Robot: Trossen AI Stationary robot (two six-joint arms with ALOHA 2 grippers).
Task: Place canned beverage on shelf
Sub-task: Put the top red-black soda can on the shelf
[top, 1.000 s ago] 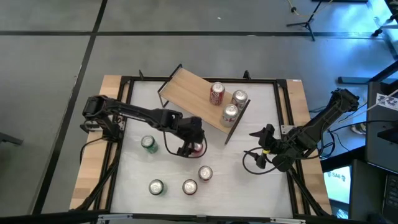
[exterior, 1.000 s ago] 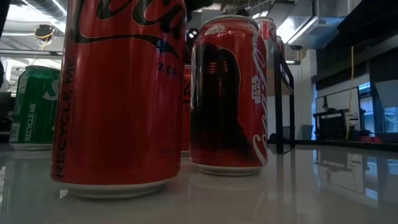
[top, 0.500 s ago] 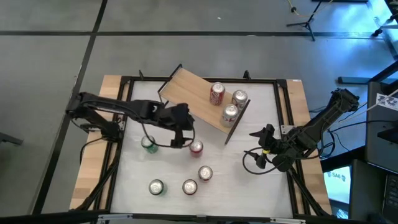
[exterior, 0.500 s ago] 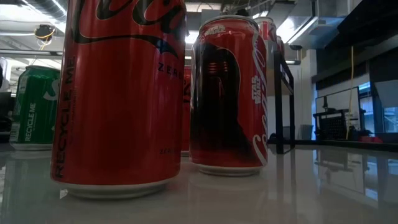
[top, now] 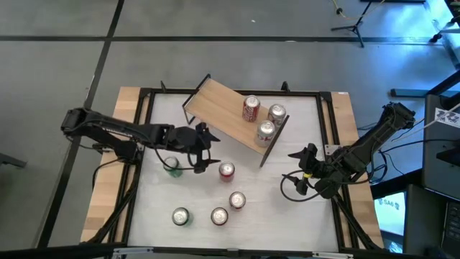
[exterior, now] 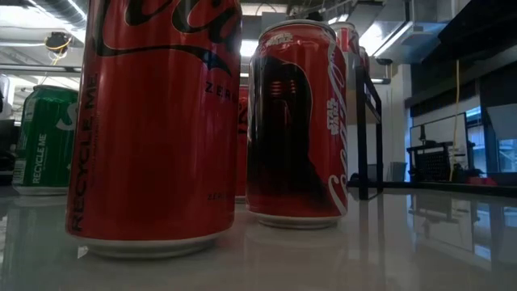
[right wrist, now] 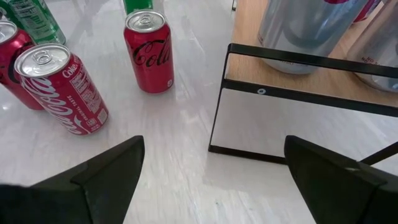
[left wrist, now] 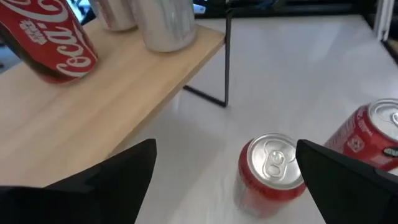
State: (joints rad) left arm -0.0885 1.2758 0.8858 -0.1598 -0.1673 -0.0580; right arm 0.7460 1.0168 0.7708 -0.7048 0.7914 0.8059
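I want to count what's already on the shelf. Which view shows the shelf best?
The high view: the whole shelf shows from above, with three cans on it. The left wrist view shows one end of the board, the right wrist view an end frame, and the low view only a black leg behind cans.

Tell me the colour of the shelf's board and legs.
The shelf has a light wood board on thin black legs; the left wrist view shows it best.

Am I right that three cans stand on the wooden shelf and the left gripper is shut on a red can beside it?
Not quite. Three cans do stand on the shelf, but the left gripper is open and holds nothing. The high view shows the red can standing free on the table, apart from that gripper; the left wrist view shows it between the open fingers, untouched.
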